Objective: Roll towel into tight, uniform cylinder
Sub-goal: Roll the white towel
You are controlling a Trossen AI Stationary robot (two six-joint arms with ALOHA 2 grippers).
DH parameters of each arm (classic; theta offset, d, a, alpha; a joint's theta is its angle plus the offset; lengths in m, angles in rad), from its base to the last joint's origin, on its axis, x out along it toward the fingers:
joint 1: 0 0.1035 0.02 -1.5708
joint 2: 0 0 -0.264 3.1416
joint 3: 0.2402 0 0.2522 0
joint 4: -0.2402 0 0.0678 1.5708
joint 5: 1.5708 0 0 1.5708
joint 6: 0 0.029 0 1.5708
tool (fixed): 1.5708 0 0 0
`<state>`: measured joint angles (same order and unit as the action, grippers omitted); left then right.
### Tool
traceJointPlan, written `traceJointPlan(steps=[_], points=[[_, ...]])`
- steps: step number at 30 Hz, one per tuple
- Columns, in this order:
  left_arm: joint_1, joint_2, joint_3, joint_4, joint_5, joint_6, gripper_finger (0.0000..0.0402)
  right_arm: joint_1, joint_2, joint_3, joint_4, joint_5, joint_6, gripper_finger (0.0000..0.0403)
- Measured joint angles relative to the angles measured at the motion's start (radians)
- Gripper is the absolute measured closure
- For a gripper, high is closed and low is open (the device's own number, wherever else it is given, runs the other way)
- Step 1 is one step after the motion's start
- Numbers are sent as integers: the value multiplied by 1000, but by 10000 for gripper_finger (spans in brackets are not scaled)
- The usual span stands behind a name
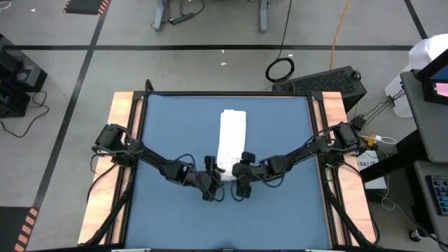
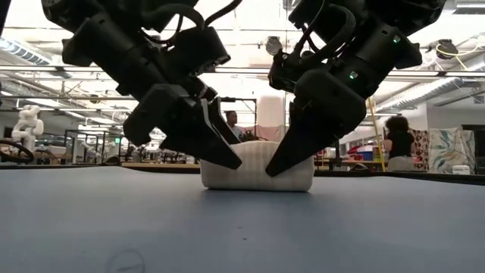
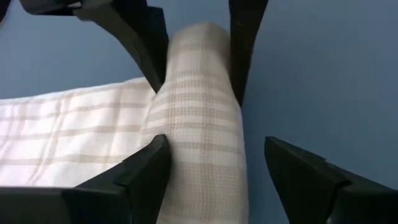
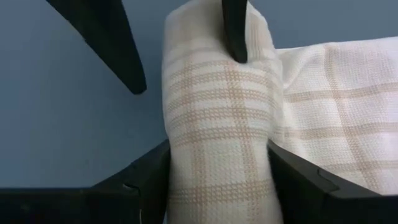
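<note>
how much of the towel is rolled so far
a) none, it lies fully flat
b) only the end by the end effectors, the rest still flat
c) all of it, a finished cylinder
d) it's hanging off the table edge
b: the towel has a short roll at the end between the left end effector and right end effector, while a flat strip stretches away across the table.

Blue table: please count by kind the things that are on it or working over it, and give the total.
Towel, white, partly rolled: 1
Grippers, left gripper and right gripper, both at the towel's rolled end: 2
Total: 3
</note>
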<state>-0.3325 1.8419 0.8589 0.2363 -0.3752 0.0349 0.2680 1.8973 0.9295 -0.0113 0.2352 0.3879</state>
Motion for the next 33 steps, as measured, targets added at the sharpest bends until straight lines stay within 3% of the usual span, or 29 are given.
traceJointPlan(steps=[4,8,14,19,25,33], points=[[18,14,1,3,8,-19,139,6,0,0,0,1,-14,183],[52,14,2,-16,81,-67,148,24,-5,-3,1,50,-34,175],[110,15,4,-26,228,-132,219,93,-80,-12,-38,182,-70,126],[134,15,2,-25,296,-133,268,183,-99,-12,-41,330,-207,96],[157,15,2,-23,369,-157,271,271,-69,-10,-27,512,-280,99],[158,15,1,-22,378,-160,270,330,-66,-7,35,593,-323,104]])
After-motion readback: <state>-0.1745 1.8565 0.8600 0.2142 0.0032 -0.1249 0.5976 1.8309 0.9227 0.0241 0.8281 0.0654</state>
